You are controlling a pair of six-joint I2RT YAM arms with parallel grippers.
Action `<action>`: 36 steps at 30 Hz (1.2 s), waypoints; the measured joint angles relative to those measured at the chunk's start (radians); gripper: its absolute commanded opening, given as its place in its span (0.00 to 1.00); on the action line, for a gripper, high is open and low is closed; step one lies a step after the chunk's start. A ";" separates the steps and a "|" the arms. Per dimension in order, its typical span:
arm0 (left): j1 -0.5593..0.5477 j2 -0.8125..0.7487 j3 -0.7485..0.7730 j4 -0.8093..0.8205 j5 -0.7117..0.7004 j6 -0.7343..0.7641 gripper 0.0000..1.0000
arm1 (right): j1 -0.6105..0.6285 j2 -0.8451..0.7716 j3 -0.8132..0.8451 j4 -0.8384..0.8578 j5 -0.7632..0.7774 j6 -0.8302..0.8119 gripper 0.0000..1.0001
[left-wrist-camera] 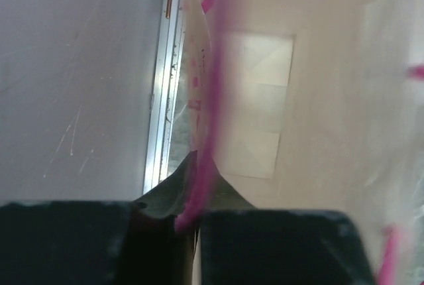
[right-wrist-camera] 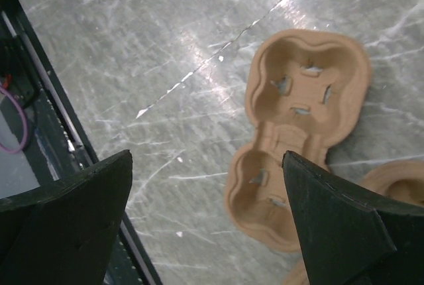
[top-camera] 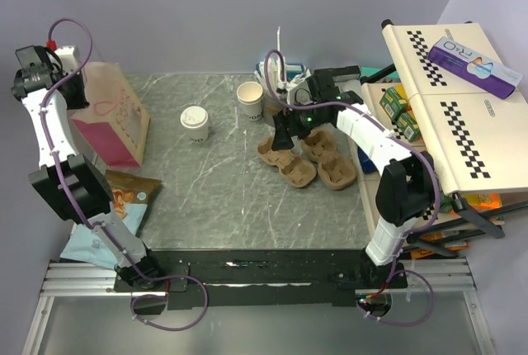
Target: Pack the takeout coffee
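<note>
Left gripper: fingers all but together, pinched on the pink strip at the edge of the paper bag. Right gripper: fingers wide apart, nothing held, hanging over a cardboard tray.

Coffee: lidded cup upright mid-table, open cup upright to its right and further back. Neither is touched. The open cup sits near the tray. The lidded cup is between tray and bag, apart from both. There's a second tray just beside the first.

My read: bag prep on the left, tray pickup on the right. To do it well:
- left: only a thin strip is in the pinch, so lift slow and straight. A sideways tug likely slips it or drags the bag.
- right: come down on the tray's narrow waist or a rim wall, not across a well. Pulp flexes.
- keep the tray level and clear the open cup on the way.
- can't tell if the bag mouth is open enough. Check before carrying anything over.
</note>
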 measured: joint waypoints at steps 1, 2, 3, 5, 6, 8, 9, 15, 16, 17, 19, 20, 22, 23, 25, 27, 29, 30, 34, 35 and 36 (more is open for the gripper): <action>0.000 0.000 -0.012 0.006 0.005 0.006 0.01 | -0.002 0.016 0.027 -0.022 0.001 -0.026 1.00; 0.000 -0.002 -0.024 0.016 0.011 0.011 0.01 | -0.002 0.026 0.043 -0.034 0.001 -0.045 1.00; 0.000 -0.006 -0.039 0.027 0.018 0.016 0.01 | -0.002 0.035 0.060 -0.049 0.001 -0.078 1.00; 0.001 -0.023 -0.065 0.043 0.029 0.018 0.01 | -0.002 0.048 0.080 -0.075 0.003 -0.137 0.98; 0.001 -0.035 -0.078 0.047 0.037 0.019 0.01 | -0.001 0.056 0.092 -0.093 0.010 -0.173 0.96; 0.001 -0.069 -0.106 0.059 0.052 0.018 0.01 | 0.002 0.079 0.116 -0.120 0.035 -0.220 0.93; 0.001 -0.091 -0.123 0.063 0.059 0.018 0.01 | 0.004 0.093 0.129 -0.129 0.054 -0.232 0.93; -0.001 -0.263 -0.226 0.083 0.123 0.004 0.01 | 0.019 0.219 0.201 -0.167 0.218 -0.243 0.89; -0.003 -0.280 -0.227 0.086 0.131 -0.002 0.01 | 0.023 0.235 0.201 -0.172 0.248 -0.240 0.87; -0.006 -0.299 -0.227 0.093 0.142 -0.012 0.01 | 0.027 0.250 0.199 -0.177 0.273 -0.240 0.86; -0.011 -0.329 -0.227 0.102 0.157 -0.029 0.01 | 0.035 0.267 0.192 -0.187 0.316 -0.237 0.84; -0.013 -0.342 -0.227 0.106 0.163 -0.038 0.01 | 0.041 0.273 0.192 -0.194 0.335 -0.235 0.82; -0.019 -0.360 -0.227 0.111 0.175 -0.053 0.01 | 0.049 0.280 0.192 -0.197 0.361 -0.233 0.80; -0.021 -0.366 -0.227 0.113 0.177 -0.060 0.01 | 0.053 0.282 0.192 -0.198 0.372 -0.233 0.79; -0.024 -0.377 -0.227 0.115 0.183 -0.069 0.01 | 0.057 0.286 0.192 -0.198 0.389 -0.232 0.70; -0.026 -0.385 -0.227 0.115 0.188 -0.074 0.01 | 0.061 0.289 0.192 -0.199 0.399 -0.233 0.68; -0.026 -0.393 -0.226 0.114 0.194 -0.080 0.01 | 0.065 0.291 0.192 -0.199 0.402 -0.230 0.66; -0.026 -0.395 -0.221 0.112 0.200 -0.082 0.01 | 0.068 0.291 0.192 -0.199 0.401 -0.230 0.66; -0.027 -0.399 -0.192 0.111 0.218 -0.092 0.01 | 0.078 0.303 0.192 -0.200 0.400 -0.229 0.60; -0.028 -0.402 -0.187 0.111 0.225 -0.094 0.01 | 0.082 0.309 0.193 -0.201 0.399 -0.229 0.60; -0.029 -0.406 -0.183 0.111 0.229 -0.096 0.01 | 0.087 0.317 0.193 -0.204 0.397 -0.229 0.60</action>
